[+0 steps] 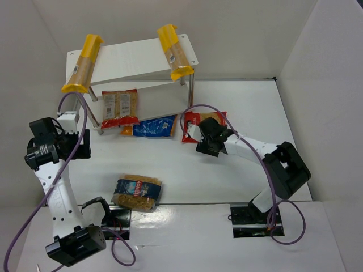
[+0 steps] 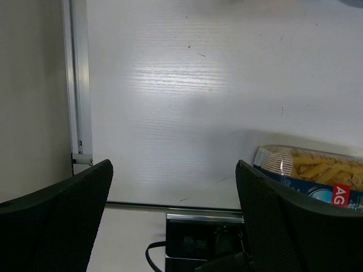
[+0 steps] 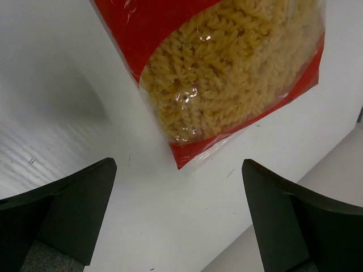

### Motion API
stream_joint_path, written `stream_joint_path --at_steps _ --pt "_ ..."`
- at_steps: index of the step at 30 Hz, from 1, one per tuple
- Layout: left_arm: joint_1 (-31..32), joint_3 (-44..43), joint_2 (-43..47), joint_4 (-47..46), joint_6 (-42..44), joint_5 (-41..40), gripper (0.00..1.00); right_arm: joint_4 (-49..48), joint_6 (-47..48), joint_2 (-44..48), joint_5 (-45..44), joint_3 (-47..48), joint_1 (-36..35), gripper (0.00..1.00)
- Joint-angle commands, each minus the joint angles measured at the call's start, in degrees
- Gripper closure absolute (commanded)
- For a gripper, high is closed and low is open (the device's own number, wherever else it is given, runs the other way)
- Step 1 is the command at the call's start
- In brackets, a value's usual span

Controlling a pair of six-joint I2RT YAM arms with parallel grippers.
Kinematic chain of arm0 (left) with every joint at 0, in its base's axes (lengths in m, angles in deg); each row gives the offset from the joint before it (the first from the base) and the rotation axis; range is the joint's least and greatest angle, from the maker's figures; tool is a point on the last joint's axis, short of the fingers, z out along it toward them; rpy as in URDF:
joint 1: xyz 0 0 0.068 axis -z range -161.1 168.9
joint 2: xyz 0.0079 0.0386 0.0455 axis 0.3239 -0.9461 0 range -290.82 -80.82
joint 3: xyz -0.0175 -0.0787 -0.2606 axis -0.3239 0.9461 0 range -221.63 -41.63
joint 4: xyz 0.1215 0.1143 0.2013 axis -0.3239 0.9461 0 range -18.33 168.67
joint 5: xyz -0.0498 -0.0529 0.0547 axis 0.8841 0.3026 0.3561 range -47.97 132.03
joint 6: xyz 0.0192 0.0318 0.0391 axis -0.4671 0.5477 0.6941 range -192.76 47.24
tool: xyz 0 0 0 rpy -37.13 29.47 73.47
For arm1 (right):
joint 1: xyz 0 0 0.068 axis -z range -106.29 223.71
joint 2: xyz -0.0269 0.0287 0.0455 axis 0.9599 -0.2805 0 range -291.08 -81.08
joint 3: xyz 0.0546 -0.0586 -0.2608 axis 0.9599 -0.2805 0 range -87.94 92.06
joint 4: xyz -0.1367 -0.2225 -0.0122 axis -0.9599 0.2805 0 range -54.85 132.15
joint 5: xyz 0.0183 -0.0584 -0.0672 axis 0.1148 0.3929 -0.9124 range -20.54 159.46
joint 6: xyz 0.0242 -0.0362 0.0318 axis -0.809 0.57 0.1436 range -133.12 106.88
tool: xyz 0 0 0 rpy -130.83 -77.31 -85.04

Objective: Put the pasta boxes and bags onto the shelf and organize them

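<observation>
The red bag point(image 1: 191, 119) next in line lies flat on the surface point(image 1: 244, 113) just beside the shelf point(image 1: 136, 59), off its right front leg. A 2nd red bag point(image 1: 119, 107) sits on the shelf's lower board. A blue bag point(image 1: 150, 126) lies along that board's front edge, and the other blue bag point(image 1: 136, 192) is well in front of the shelf. The left pasta box point(image 1: 84, 63) and the right pasta box point(image 1: 175, 50) rest on the shelf's top board, 1 at each end, both overhanging its front.

The pouch looks slick and loosely filled, so a pinch at its edge could slip. A sagging bag could also catch the shelf's leg, and a knock there might tip the overhanging boxes off.

The right fingers point(image 3: 85, 192) are spread wide and empty, poised over the red bag's corner without touching it. The left fingers point(image 2: 85, 198), well in front of the shelf's left end, are equally wide apart and hold nothing.
</observation>
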Motion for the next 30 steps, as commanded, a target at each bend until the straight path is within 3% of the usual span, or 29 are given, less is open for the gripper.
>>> stream_joint_path --at_steps 1,27,30 --pt "-0.8 -2.8 0.7 -0.2 -0.8 1.5 0.06 -6.4 5.2 -1.3 -2.1 -0.2 -0.3 0.0" --pt "-2.9 -4.3 -1.4 0.4 0.8 2.0 0.06 -12.1 7.9 -15.0 4.2 7.8 3.1 0.0" --pt "-2.9 -4.3 -1.4 0.4 0.8 2.0 0.06 -7.7 7.1 -17.3 6.9 11.5 3.6 0.12"
